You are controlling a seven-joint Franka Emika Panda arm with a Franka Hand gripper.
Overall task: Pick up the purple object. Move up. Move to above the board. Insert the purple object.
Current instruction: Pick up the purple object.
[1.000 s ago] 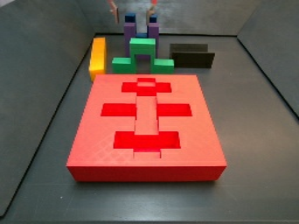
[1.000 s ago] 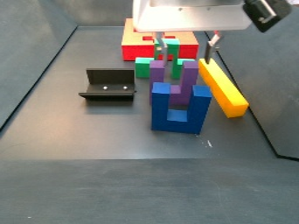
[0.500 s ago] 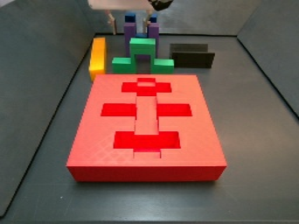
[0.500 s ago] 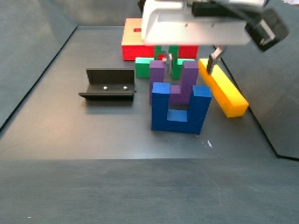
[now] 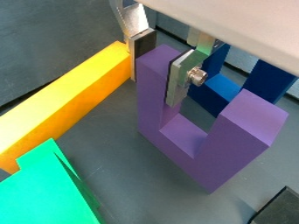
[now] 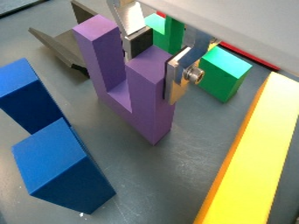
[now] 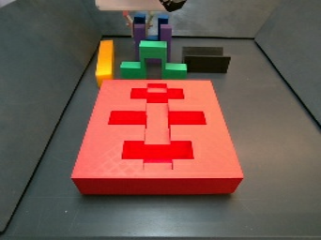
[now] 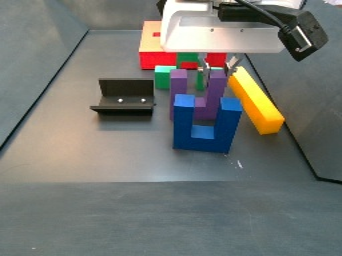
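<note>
The purple object (image 5: 222,140) stands on the grey floor with its two prongs up, also seen in a wrist view (image 6: 140,105) and a side view (image 8: 214,92). My gripper (image 5: 162,59) is down over it and shut on one prong, one silver finger on each side, as the wrist view (image 6: 158,59) also shows. In a side view the gripper (image 8: 214,68) hangs under the white hand. The board (image 7: 157,122) lies flat, apart from the purple object, and shows beyond the hand in a side view (image 8: 151,38).
A darker blue U-shaped block (image 8: 201,125) stands right beside the purple object. A long yellow bar (image 8: 254,100) lies on its other side. Green blocks (image 7: 153,56) stand between it and the board. The fixture (image 8: 123,97) stands nearby on the floor.
The gripper came down over the purple object's prong, and its fingers have closed in on the prong. The purple object has not moved.
</note>
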